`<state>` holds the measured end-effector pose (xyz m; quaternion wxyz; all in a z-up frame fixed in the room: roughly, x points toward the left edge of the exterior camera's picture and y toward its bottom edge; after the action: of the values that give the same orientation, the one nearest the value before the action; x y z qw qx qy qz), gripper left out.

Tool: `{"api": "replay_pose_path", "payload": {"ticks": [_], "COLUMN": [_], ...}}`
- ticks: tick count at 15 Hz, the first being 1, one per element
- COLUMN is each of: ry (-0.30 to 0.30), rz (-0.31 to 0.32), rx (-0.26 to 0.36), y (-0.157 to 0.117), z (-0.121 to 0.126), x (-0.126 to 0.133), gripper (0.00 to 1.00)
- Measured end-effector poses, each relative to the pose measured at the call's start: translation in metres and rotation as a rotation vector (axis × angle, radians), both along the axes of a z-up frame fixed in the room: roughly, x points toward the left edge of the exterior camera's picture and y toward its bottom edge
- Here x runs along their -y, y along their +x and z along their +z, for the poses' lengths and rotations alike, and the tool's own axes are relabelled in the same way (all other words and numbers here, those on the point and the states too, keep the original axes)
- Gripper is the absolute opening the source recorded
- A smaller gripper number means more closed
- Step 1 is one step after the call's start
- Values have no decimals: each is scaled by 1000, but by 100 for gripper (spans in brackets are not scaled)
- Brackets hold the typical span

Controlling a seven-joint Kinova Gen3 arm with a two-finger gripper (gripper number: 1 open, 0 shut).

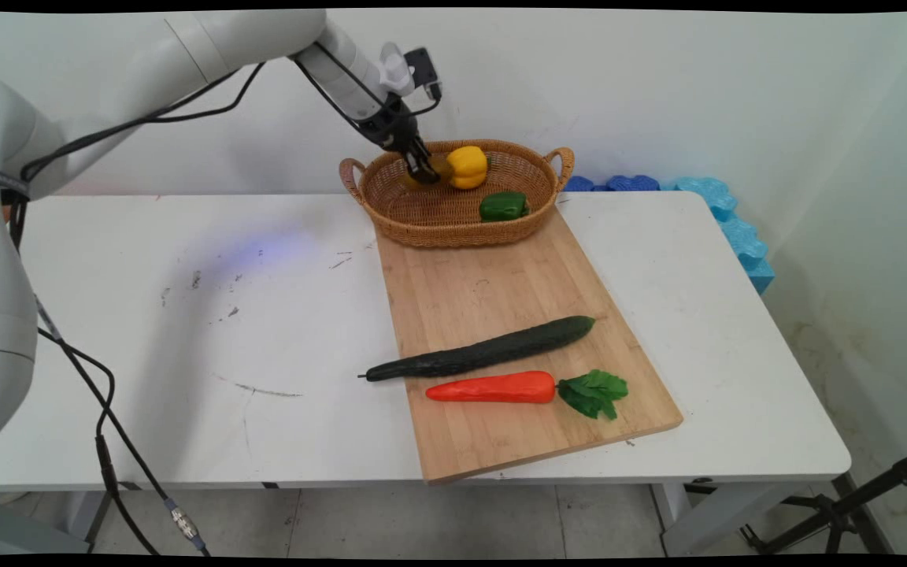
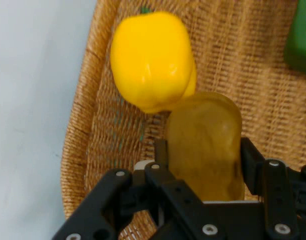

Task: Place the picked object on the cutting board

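Holding a brownish potato clamped in my gripper inside the basket, touching the yellow pepper, with cucumber and carrot on the board.

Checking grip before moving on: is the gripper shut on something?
Shut: the gripper has both fingers against a brownish potato over the basket.

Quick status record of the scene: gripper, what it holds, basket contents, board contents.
gripper: shut on potato, inside the basket
potato: brownish, between the fingers, beside the yellow pepper
basket contents: yellow pepper, green pepper
basket place: far end of the board
board contents: cucumber, its tip over the left edge; carrot nearer the camera
table: white, scuffed
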<state>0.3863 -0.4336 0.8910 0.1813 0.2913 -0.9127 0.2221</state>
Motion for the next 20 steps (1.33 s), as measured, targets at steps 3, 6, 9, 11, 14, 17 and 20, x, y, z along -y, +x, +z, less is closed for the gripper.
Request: {"api": "replay_pose_path", "payload": {"ticks": [3, 6, 9, 11, 14, 17, 20], "ry": [-22, -28, -17, -1, 32, 69, 103], "rz": [24, 51, 83, 107, 148, 186, 218], "rx": [-30, -68, -112, -141, -184, -218, -243], "y": [-13, -31, -53, -68, -92, -114, -132], "z": [20, 35, 44, 46, 44, 36, 23], "x": [-16, -36, -59, -74, -97, -116, -129], "gripper": [0, 0, 0, 0, 0, 0, 0]}}
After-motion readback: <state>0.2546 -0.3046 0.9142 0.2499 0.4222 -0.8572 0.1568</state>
